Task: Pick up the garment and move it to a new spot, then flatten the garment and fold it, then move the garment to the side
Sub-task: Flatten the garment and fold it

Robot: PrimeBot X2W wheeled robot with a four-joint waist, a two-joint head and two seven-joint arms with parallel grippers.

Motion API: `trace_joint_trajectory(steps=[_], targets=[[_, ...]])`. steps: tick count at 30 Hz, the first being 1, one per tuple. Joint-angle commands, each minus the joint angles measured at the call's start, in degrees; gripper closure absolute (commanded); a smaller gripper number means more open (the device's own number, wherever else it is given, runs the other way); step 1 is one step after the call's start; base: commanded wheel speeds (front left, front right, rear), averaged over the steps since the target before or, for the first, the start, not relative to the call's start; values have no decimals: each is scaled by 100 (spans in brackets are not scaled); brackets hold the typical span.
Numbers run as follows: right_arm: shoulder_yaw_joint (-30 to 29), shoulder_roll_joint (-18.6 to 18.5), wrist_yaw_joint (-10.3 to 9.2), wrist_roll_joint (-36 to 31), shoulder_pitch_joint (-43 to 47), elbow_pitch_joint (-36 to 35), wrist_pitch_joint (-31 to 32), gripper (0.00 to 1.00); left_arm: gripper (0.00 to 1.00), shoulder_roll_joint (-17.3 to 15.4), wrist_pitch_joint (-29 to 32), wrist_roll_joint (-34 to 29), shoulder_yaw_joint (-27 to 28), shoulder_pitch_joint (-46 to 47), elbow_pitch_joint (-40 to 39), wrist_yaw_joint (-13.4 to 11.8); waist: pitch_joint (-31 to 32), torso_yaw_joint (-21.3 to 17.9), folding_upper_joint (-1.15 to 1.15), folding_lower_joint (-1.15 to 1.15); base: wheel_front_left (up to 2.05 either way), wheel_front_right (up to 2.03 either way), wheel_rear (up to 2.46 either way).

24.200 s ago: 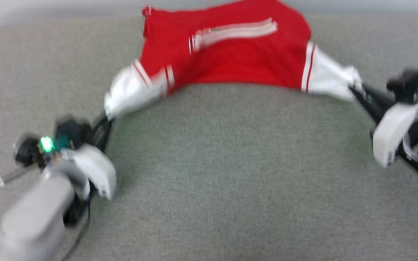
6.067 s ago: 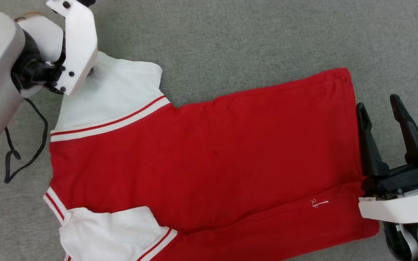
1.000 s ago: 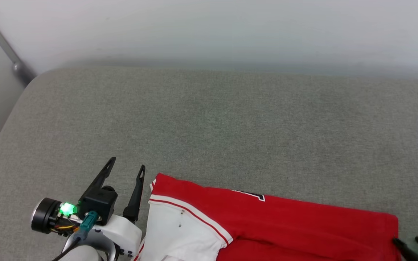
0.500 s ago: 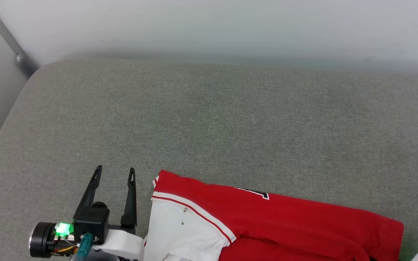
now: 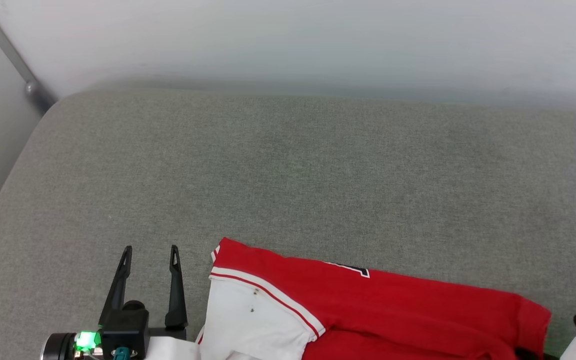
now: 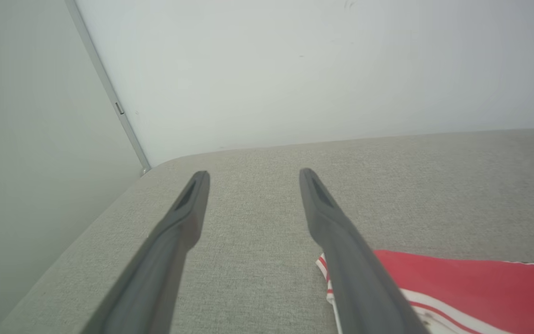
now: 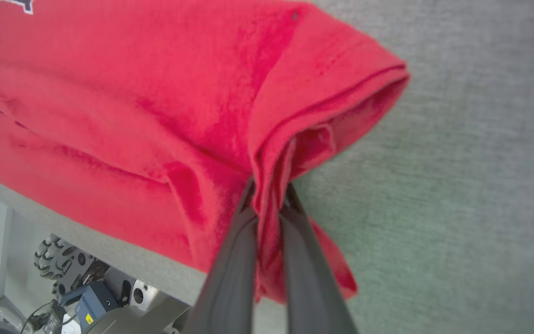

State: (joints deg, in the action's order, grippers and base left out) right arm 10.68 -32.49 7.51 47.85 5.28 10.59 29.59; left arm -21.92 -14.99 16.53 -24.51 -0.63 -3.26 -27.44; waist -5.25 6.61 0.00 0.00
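Note:
The garment (image 5: 393, 310) lies folded along the near edge of the grey padded surface, red with a white sleeve (image 5: 253, 320) at its left end and a bit of black lettering (image 5: 355, 270) at its far fold. My left gripper (image 5: 150, 250) stands open just left of the sleeve, not touching it, and the left wrist view has the same gripper (image 6: 254, 176) above bare fabric with the garment (image 6: 457, 287) to its right. In the right wrist view my right gripper (image 7: 268, 190) is shut on the bunched red hem of the garment (image 7: 155, 93) at its right end.
The grey padded surface (image 5: 288, 175) stretches far and wide beyond the garment. A white wall (image 5: 288, 40) closes the back, with a metal rail (image 5: 13, 60) at the left corner. Past the surface's near edge the robot's base (image 7: 77, 287) shows below.
My right gripper has shut on the garment's right end, which now puckers upward. The left gripper has risen a little, still open.

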Motion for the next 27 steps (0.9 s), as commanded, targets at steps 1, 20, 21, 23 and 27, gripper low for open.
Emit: trace_joint_trajectory(steps=[1,20,21,23,27], targets=[[-89,-109,-4,-2,-88,-2,21,100,0,81,-25,-119,107,-117,1,70,47,-18,0,0,0,0,0],[-1232,-1067,-5,-121,199,594,506,100,0,724,-26,-1117,899,-742,182,862,338,-124,0,0,0,0,0],[-1207,-1082,-4,-154,210,506,536,100,0,736,-26,-1143,924,-750,194,894,359,-123,0,0,0,0,0],[-1175,-1098,-5,-176,238,403,566,100,0,753,-26,-1149,951,-752,203,932,376,-124,0,0,0,0,0],[-974,-1080,-4,-266,357,-257,653,100,0,837,-26,-1205,1061,-836,217,1050,420,-138,0,0,0,0,0]])
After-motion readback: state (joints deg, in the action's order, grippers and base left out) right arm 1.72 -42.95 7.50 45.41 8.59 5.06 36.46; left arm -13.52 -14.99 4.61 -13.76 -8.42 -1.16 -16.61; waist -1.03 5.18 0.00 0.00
